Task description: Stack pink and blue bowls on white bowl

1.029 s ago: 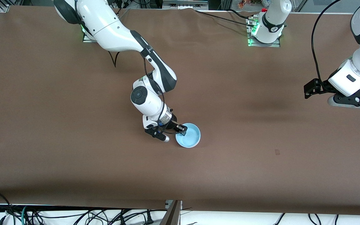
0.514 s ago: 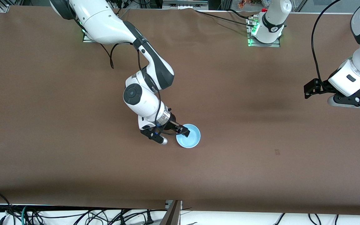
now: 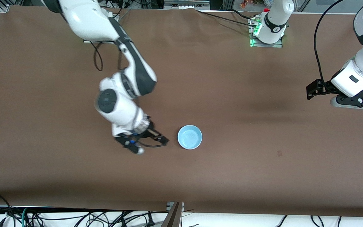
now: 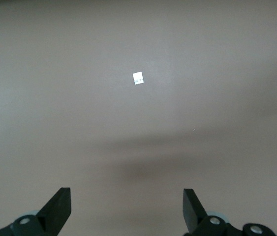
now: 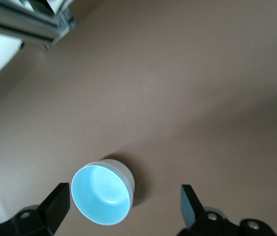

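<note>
— Blue bowl (image 3: 189,136) sits upright on the brown surface (image 3: 247,151), near the middle. In the right wrist view a pale wall (image 5: 124,172) shows outside its blue rim, so I judge it is nested in another bowl, likely the white one; the pink bowl cannot be seen.

— Why is nothing holding it?

— Probably because the stack looks finished. The right end effector (image 3: 156,140) hangs beside the bowl, toward the right arm's end of the surface, fingers (image 5: 54,204) spread wide with nothing between them.

— And the other arm?

— It waits. The left end effector (image 3: 351,102) hovers over the left arm's end of the surface, well apart from the bowl, its fingers (image 4: 59,206) also parted and empty, above a small white tag (image 4: 138,77).
</note>
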{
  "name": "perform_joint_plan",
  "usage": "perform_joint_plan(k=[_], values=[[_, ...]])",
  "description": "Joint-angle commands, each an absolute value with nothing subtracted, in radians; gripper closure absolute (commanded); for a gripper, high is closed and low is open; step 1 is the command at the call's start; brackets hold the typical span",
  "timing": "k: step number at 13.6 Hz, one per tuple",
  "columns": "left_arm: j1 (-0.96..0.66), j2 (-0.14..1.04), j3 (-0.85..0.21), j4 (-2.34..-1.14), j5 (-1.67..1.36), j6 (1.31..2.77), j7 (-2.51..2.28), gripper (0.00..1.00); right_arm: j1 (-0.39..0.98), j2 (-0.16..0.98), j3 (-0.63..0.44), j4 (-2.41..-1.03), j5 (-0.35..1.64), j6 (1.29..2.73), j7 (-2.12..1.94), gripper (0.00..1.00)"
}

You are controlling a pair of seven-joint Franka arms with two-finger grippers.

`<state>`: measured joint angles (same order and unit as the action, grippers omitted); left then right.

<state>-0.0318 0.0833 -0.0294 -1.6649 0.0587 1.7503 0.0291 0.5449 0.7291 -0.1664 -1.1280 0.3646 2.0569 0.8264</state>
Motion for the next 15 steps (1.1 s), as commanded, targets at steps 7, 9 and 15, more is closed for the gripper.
perform_joint_plan(k=[7,9,15], values=[[-0.025,0.064,-0.034,-1.674,0.038,1.74,0.054,0.0,0.477,0.163,-0.33,-1.493,0.237,1.577,0.336,0.0],[-0.025,0.064,-0.034,-1.674,0.038,1.74,0.054,0.0,0.479,0.031,-0.321,-1.685,0.186,1.678,0.308,0.0],[-0.025,0.064,-0.034,-1.674,0.038,1.74,0.054,0.0,0.479,0.029,-0.331,-1.741,0.14,1.723,0.204,0.0]])
